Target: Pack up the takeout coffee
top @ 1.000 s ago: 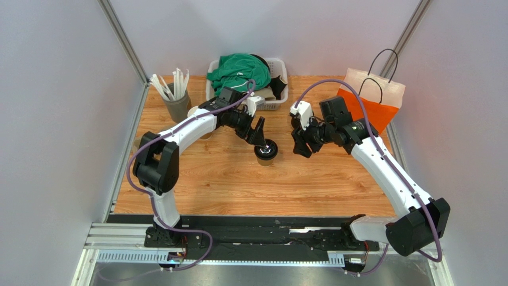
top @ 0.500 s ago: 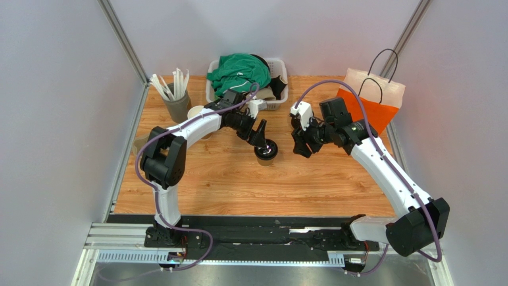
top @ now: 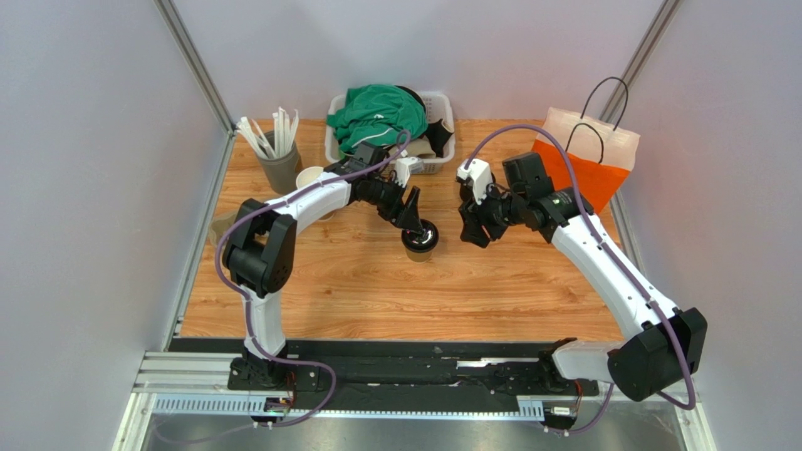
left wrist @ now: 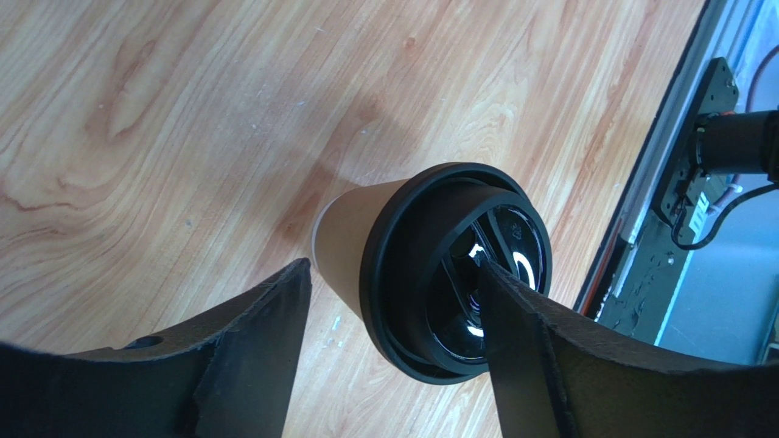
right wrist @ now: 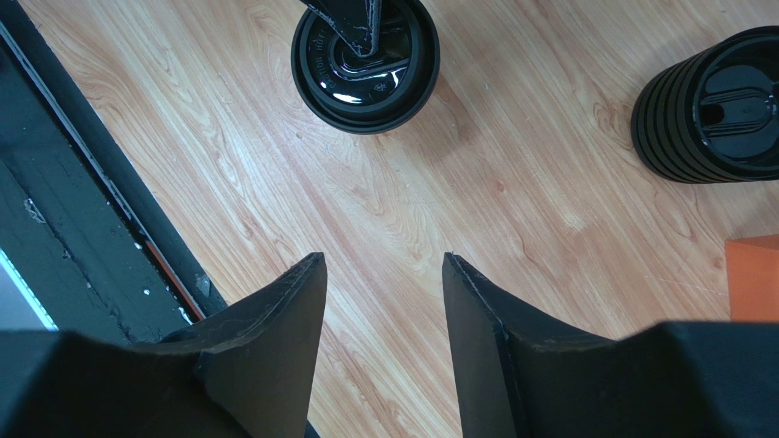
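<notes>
The left gripper (left wrist: 393, 274) straddles the takeout coffee (top: 420, 239) at the middle of the desk, jaws apart and not yet gripping. One finger overlaps the lid (left wrist: 457, 292), so I reckon closing could pop it or tip the drink. Just beside, the right gripper (right wrist: 384, 262) hangs unclenched and empty, with the paper bag (top: 584, 174) at the right edge.

I'm seeing a white plastic basket (top: 443, 111) sitting at twelve o'clock on the wooden table (top: 376, 291), crumpled green cloth (top: 376, 105) filling it. At ten o'clock a grey cup (top: 280, 173) is holding long white sticks (top: 266, 133), a lidless tan paper cup (top: 308, 178) standing just beside.
</notes>
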### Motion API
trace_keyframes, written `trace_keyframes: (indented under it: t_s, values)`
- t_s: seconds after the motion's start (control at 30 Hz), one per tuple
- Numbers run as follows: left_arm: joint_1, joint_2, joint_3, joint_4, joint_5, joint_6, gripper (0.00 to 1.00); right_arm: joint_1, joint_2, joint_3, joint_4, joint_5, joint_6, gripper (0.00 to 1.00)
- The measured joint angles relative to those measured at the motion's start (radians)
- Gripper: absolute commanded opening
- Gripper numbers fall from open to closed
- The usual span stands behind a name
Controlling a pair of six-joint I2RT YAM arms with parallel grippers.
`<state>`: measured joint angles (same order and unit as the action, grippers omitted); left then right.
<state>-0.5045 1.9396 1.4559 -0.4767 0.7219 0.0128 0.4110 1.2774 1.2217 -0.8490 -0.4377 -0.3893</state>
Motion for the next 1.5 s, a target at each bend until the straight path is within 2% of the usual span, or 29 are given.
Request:
trace_keyframes:
  t_s: [0.47, 0.7, 0.8, 0.93, 1.03, 1.23, 1.5]
  values:
    - [0.002, 0.0, -0.031, 0.044, 0.051, -0.003, 0.68, 0.0, 0.027, -0.002, 0.01, -0.011, 0.027, 0.54]
    - [0.029, -0.035, -0.113, 0.134, 0.062, -0.063, 0.68, 0.0, 0.094, -0.004, 0.062, -0.018, 0.092, 0.54]
    - [0.047, -0.062, -0.154, 0.159, 0.054, -0.097, 0.68, -0.001, 0.142, -0.005, 0.102, -0.046, 0.145, 0.58]
    - [0.068, -0.088, -0.192, 0.179, 0.034, -0.14, 0.68, -0.011, 0.212, -0.004, 0.149, -0.125, 0.217, 0.68]
    - [0.07, -0.105, -0.21, 0.192, 0.013, -0.162, 0.68, -0.037, 0.292, 0.002, 0.178, -0.213, 0.272, 0.69]
    - [0.072, -0.126, -0.24, 0.227, -0.02, -0.205, 0.67, -0.076, 0.436, 0.028, 0.222, -0.359, 0.363, 0.64]
    - [0.089, -0.121, -0.258, 0.273, -0.004, -0.249, 0.65, -0.087, 0.503, 0.028, 0.327, -0.467, 0.466, 0.51]
